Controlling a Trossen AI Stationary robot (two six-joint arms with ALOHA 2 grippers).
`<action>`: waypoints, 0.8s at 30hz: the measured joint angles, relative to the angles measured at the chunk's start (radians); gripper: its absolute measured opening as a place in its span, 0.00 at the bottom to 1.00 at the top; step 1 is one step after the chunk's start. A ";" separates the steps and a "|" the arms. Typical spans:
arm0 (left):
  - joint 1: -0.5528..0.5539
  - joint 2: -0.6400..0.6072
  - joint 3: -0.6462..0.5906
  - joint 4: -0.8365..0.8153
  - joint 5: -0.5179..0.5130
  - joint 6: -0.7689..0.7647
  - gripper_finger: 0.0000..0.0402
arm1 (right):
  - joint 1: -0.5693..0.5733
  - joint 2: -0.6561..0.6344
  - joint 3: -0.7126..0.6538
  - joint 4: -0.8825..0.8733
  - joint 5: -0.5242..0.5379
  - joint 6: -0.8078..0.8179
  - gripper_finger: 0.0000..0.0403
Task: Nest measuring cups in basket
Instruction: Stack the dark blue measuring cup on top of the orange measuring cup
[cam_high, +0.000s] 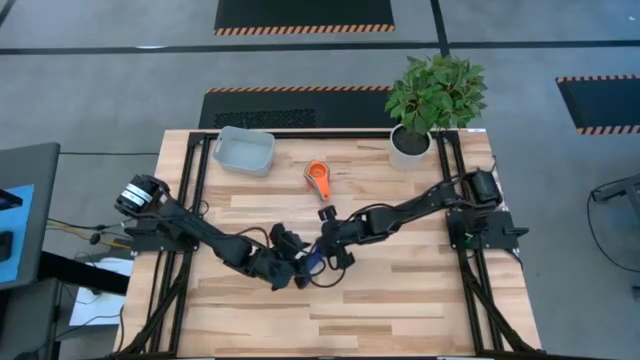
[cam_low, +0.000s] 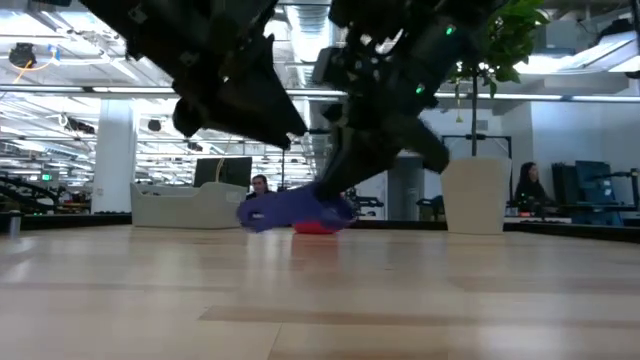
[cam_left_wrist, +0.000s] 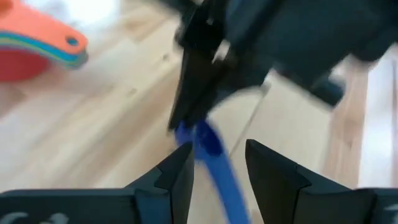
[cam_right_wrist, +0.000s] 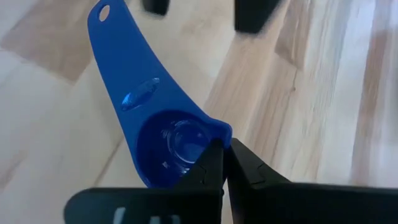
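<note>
Dark blue measuring cup (cam_right_wrist: 163, 134): near the middle of the tabletop (cam_high: 400, 290), well in front of the basket, between the two grippers; rim pinched by the right gripper, handle pointing toward the left gripper.
Right gripper (cam_right_wrist: 225, 163): fingers clamped together on the dark blue cup's rim.
Left gripper (cam_left_wrist: 219, 167): fingers apart, above the blue handle, not closed on it.
Stacked cups (cam_high: 318, 178): orange on top, right of the basket, apart from both grippers.
Basket (cam_high: 244, 150): far left part of the tabletop.
Potted plant (cam_high: 430, 105): far right corner, well right of the basket.
</note>
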 joint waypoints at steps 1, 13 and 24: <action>-0.002 0.000 0.000 -0.007 0.011 -0.014 0.33 | 0.007 -0.013 0.000 -0.019 0.002 0.001 0.04; 0.047 0.004 0.001 -0.010 0.378 -0.089 0.33 | 0.053 -0.078 0.004 0.008 0.006 0.001 0.05; 0.070 0.004 0.000 -0.022 0.513 -0.094 0.02 | 0.066 -0.080 0.004 -0.012 0.063 0.036 0.05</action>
